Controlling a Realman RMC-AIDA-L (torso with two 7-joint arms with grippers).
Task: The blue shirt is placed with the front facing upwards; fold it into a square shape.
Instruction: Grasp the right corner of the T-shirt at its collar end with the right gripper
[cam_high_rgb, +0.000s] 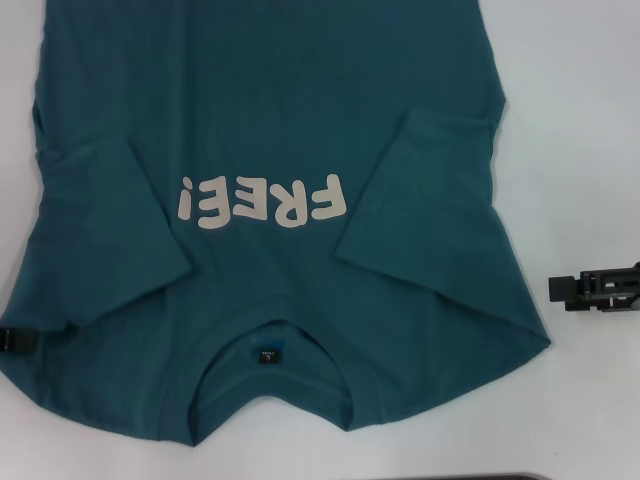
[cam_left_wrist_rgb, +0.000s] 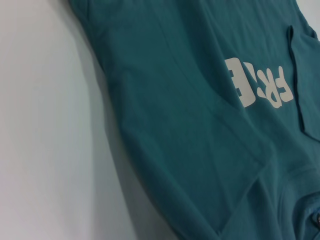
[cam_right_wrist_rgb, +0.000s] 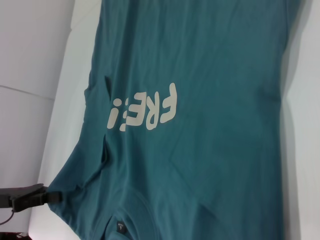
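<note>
Blue shirt (cam_high_rgb: 300, 120): lay flat on white worktop (cam_high_rgb: 590, 150), front up, both sleeves folded inward, collar nearest the robot. Print read "FREE!" (cam_high_rgb: 262, 201); neck label (cam_high_rgb: 268, 353) unreadable. Left hand (cam_high_rgb: 20, 340) at shoulder edge, right hand (cam_high_rgb: 597, 288) just beside shirt; grips indeterminate.

blue shirt (cam_high_rgb: 270, 120) hem — cut off, left gripper (cam_high_rgb: 20, 340) mostly hidden

The blue shirt (cam_high_rgb: 270, 120) is lying flat and front-up on the white surface, its collar toward the near edge and its hem running off the far side. Both short sleeves are lying folded inward over the chest, flanking the off-white "FREE!" print.
</note>
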